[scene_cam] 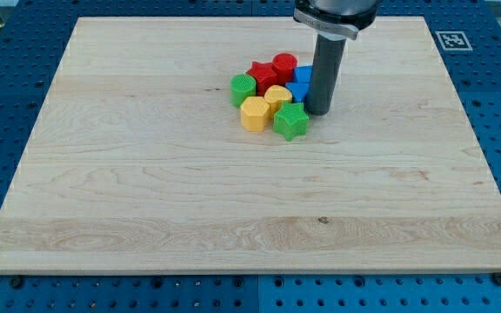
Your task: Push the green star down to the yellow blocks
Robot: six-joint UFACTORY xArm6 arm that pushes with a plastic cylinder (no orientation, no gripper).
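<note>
The tip (318, 112) is set beside the green star (291, 122), which touches the yellow blocks (255, 113); only a gentle push is needed. No jaws are present.

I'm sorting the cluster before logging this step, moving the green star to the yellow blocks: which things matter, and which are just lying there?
For the job:
- green star, touching the yellow blocks
- yellow hexagon block
- yellow heart-like block
- my tip, just to the star's upper right

Lying about:
- green round block
- red blocks
- blue blocks

star (291, 122) just right of hexagon (255, 113)
</note>
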